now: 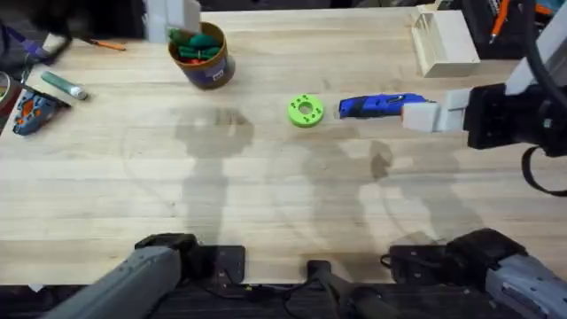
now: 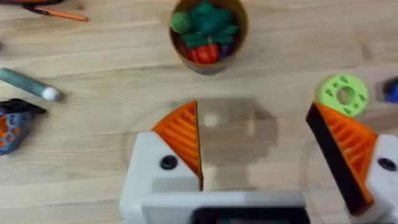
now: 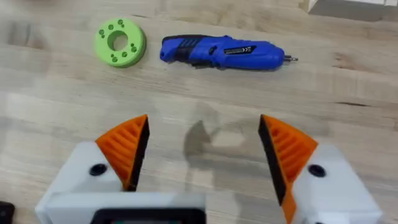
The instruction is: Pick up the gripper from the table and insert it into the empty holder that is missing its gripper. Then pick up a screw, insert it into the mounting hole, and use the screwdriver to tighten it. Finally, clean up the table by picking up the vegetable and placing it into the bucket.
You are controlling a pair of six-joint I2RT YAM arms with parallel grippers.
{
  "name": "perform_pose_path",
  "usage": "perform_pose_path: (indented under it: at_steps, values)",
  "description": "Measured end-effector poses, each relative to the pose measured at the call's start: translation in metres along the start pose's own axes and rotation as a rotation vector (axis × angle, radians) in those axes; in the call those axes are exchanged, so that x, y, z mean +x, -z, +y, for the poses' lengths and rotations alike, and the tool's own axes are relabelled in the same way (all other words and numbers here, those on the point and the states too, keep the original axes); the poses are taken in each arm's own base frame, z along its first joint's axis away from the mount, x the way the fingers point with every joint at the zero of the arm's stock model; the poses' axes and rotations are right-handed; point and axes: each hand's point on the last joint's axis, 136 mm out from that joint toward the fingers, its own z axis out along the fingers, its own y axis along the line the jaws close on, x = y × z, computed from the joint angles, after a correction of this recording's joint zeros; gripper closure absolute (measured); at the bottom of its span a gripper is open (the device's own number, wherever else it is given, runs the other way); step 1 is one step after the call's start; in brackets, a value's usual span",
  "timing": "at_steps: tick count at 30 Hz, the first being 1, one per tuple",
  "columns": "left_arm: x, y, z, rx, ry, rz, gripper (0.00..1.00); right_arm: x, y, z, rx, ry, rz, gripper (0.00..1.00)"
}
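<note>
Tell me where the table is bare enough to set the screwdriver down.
Bare wood spans the near half, between the arm bases and the green disc. Also between the bucket and the wooden rack. Crowded: the far left corner, and around the screwdriver.

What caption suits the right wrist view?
Open right pincer above wooden table, facing blue pen-shaped screwdriver and green round disc.

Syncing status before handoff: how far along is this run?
Looks near the end. The bucket already holds toy vegetables, so cleanup appears done. The screwdriver lies on the table beside the green disc, unheld. Left gripper and right gripper are open and holding nothing. The holder and screw can't be checked from these views.
</note>
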Motion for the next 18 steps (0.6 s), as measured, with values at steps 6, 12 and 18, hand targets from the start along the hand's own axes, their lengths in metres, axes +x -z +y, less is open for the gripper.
perform_pose_path:
  at_steps: [6, 12, 18]
  values:
    - [0.056, -0.002, -0.034, 0.072, 0.017, 0.018, 0.012, 0.001, 0.006, -0.001, -0.003, -0.001, -0.016, 0.011]
    - [0.121, -0.036, -0.061, 0.136, 0.019, 0.108, 0.013, 0.01, 0.01, -0.002, 0.001, 0.0, 0.004, 0.01]
    - [0.143, -0.045, -0.067, 0.149, 0.02, 0.134, 0.013, 0.013, 0.011, -0.003, 0.003, 0.001, 0.016, 0.01]
